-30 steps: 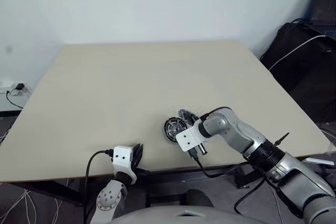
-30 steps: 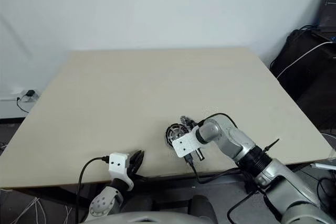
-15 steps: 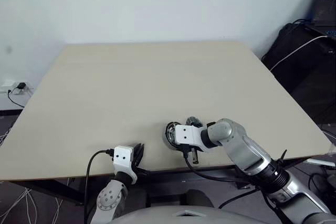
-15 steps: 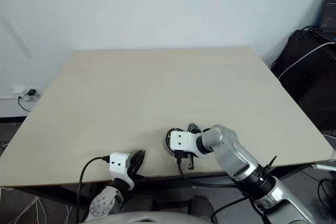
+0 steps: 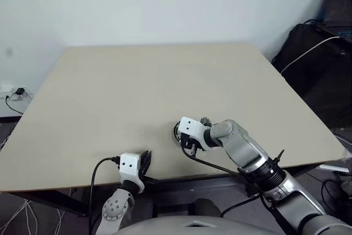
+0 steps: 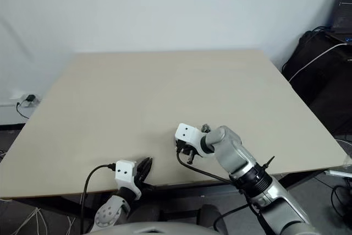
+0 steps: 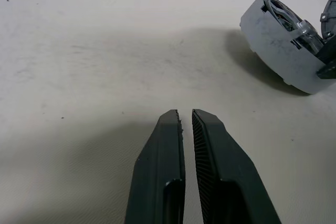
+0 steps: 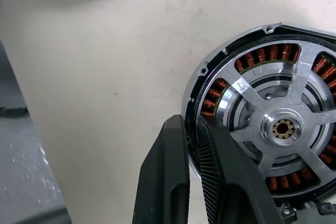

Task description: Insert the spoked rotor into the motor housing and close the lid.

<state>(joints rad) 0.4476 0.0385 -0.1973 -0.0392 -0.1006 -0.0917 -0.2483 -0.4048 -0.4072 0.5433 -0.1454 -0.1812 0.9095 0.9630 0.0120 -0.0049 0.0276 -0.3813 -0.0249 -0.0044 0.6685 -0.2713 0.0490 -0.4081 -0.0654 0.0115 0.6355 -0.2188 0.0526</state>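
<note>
My right gripper [image 8: 191, 121] is shut on the dark rim of the spoked rotor [image 8: 283, 127]. One finger is outside the rim and the other lies over the windings. The motor housing's copper windings [image 8: 212, 100] show through the silver spokes, so the rotor sits on the housing. From the head, the right wrist's white mount covers most of the rotor [image 5: 177, 132] near the table's front edge. A grey edge that looks like the lid [image 7: 329, 17] peeks out behind that wrist, mostly hidden. My left gripper [image 7: 186, 114] is shut and empty, low at the front edge [image 5: 144, 158], left of the rotor.
The beige table [image 5: 137, 81] stretches away bare behind the parts, and its front edge runs just under both grippers. Black bags with a white cable [image 5: 313, 53] stand off the table's right side, and a laptop [image 5: 338, 4] sits above them.
My right wrist has rolled over and tipped downward, shifting a little to the left. The rotor, whose face showed beside the wrist before, is now covered by the white mount. The left arm has stayed still.
</note>
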